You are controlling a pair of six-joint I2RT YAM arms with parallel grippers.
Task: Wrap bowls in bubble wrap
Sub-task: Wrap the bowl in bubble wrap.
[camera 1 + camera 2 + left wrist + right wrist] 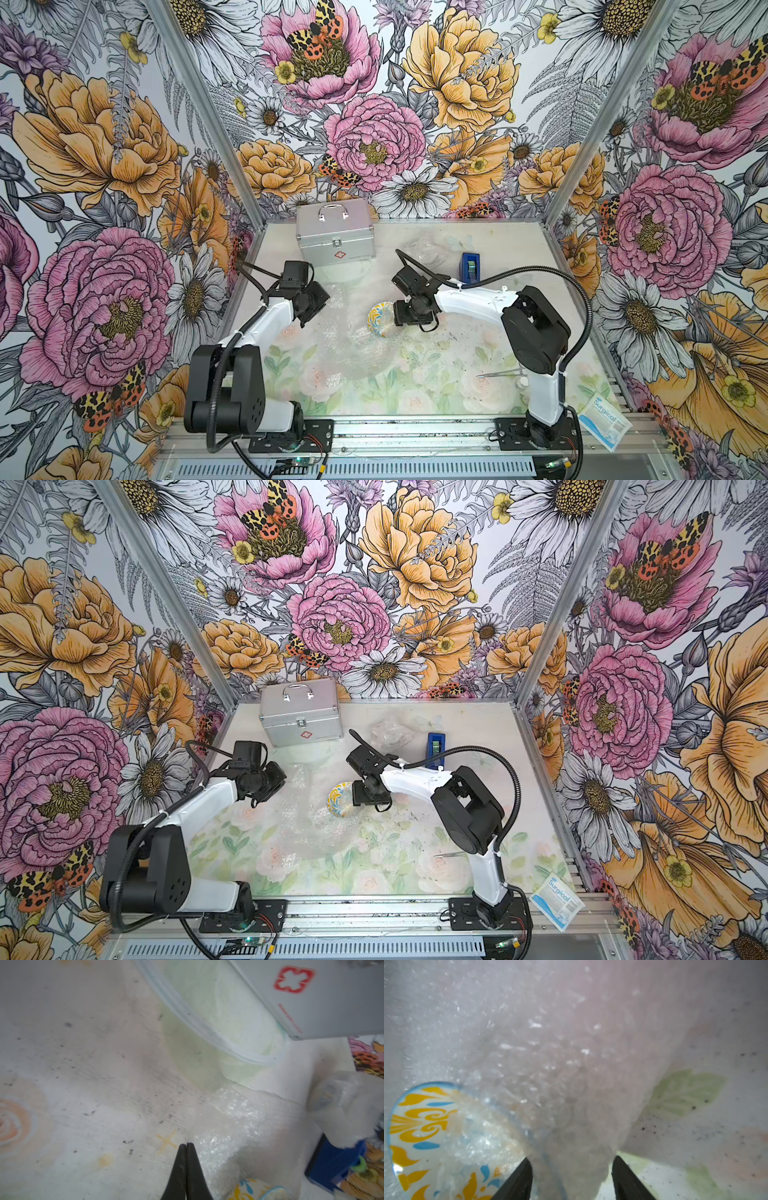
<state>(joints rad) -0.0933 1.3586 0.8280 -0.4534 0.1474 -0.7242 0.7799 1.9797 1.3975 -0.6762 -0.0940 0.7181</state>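
Observation:
One bowl (381, 319), patterned in blue, yellow and white, stands tilted on its edge on a sheet of bubble wrap (349, 336) at mid-table. My right gripper (572, 1159) is open around the bowl's edge. Its jaws stand either side of the bowl's wall, with a fold of bubble wrap (550, 1043) draped over it. My left gripper (186, 1144) is shut and empty. It hovers beside the sheet's left edge (239, 1126), apart from the bowl (255, 1190). A crumpled bundle of bubble wrap (424, 249) lies at the back, with something bluish showing through it (326, 1095).
A silver case (336, 230) stands at the back left, with a pale green zip bag (218, 1032) in front of it. A blue tape dispenser (470, 266) stands right of the bundle. Tweezers (498, 374) and a surgical packet (604, 419) lie at the front right.

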